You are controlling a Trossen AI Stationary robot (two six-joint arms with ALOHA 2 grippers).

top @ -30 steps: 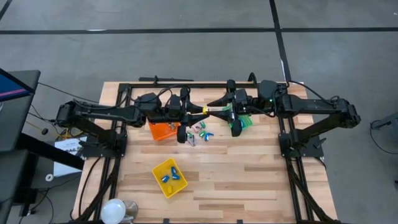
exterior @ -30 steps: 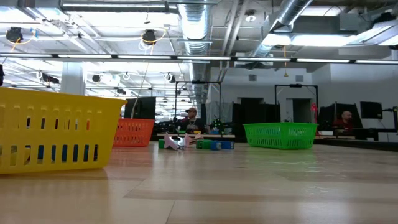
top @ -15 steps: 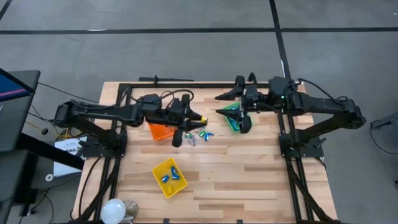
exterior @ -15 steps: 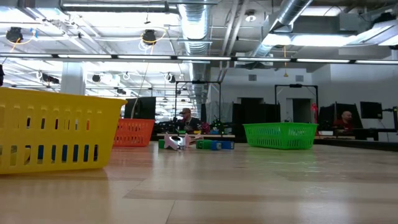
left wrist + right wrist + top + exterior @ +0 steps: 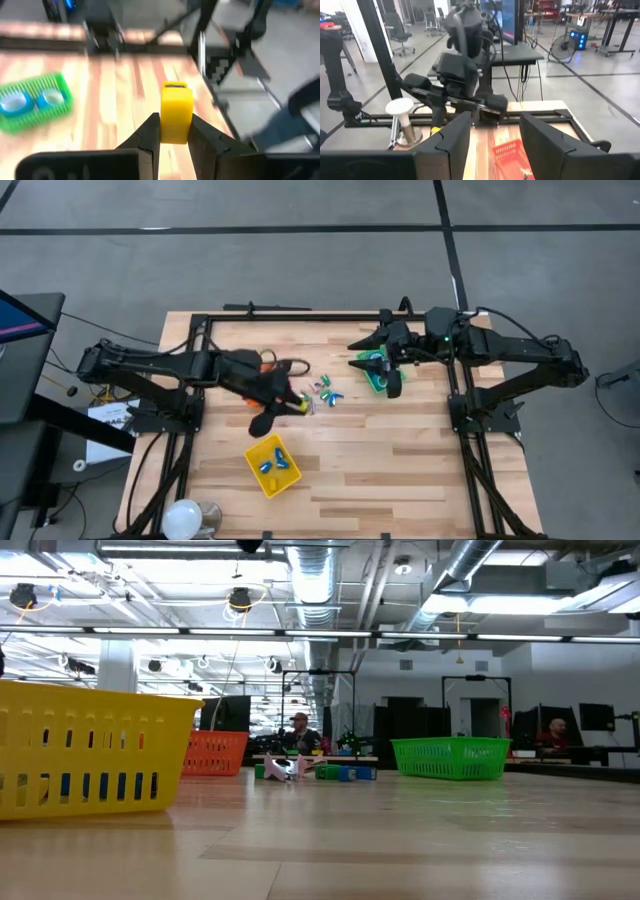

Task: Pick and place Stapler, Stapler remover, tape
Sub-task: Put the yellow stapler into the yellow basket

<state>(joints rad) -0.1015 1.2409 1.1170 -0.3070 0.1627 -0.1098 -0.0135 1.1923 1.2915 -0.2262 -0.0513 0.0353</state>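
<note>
My left gripper (image 5: 290,402) is over the table's middle, between the yellow bin (image 5: 272,465) and a pile of small coloured pieces (image 5: 320,391). It is shut on a yellow stapler (image 5: 176,111). My right gripper (image 5: 386,378) hangs open over the green bin (image 5: 371,366) and touches nothing; its fingers (image 5: 455,137) stand apart. The green bin (image 5: 32,100) holds two blue tape rolls (image 5: 14,102) with pale centres. The yellow bin holds blue items. The left arm hides most of the orange bin (image 5: 264,359). My left gripper pinches the yellow stapler between its two fingers (image 5: 150,134), one on each long side of the lower part (image 5: 175,131). The stapler sticks out past the fingertips, along the fingers, with its dark-edged free end (image 5: 175,87) foremost. It is lifted clear of the table.
The three bins stand on the wooden table: yellow (image 5: 90,755), orange (image 5: 215,752), green (image 5: 450,757), with the small pieces (image 5: 300,770) between them. A white round lamp (image 5: 186,515) sits at the near left corner. Bare wood lies on the table's near right part.
The two grippers were close together by the yellow stapler a second ago. My right gripper drew back toward the table's right, over the green bin. My left gripper, keeping the stapler, swung toward the near edge and the yellow bin, turning as it went.
</note>
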